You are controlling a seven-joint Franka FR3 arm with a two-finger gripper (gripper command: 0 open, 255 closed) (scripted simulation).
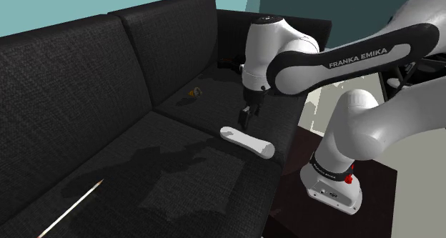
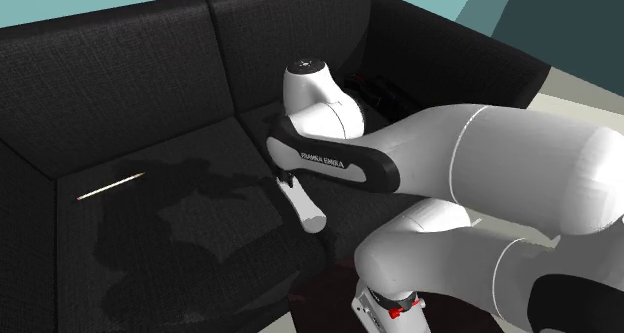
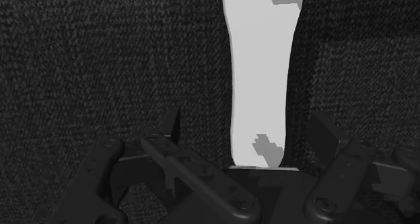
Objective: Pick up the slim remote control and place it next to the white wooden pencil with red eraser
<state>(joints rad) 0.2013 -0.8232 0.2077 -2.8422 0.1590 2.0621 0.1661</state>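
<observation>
the remote (image 1: 246, 141) (image 2: 303, 206) (image 3: 262, 81) is a slim white bar with rounded ends and a slight waist, plain and smooth, with blocky grey patches on its face in the wrist view. it lies flat on the seat of the sofa (image 1: 86, 93) (image 2: 100, 81) (image 3: 101, 54), on the cushion toward the shoulder view's right, near the front edge.

my gripper (image 1: 246, 119) (image 3: 246, 132) hangs just over the remote's end that points to the shoulder view's left. my jaws are spread: in the wrist view one black finger stands on each side of that end, with dark fabric showing between each finger and the white edge, so nothing is pinched. whether my fingertips (image 3: 176, 125) reach the cushion, i cannot tell.

the sofa is black with a coarse woven grain, and has boxy cushions and a seam down the middle of seat and back.

the pencil (image 1: 71, 208) (image 2: 110, 187) is a thin pale stick lying flat on the other seat cushion, well apart from the remote, at the near left of the shoulder view. its eraser end is too small to make out.

a small yellowish thing (image 1: 193, 93) sits far back on the remote's cushion, close to the backrest; its shape is unclear.

my arm (image 1: 343, 58) (image 2: 480, 161) is glossy white with dark joints, rising from a dark box stand (image 1: 379, 179) beside the sofa. a teal wall (image 1: 71, 1) shows above the backrest.
</observation>
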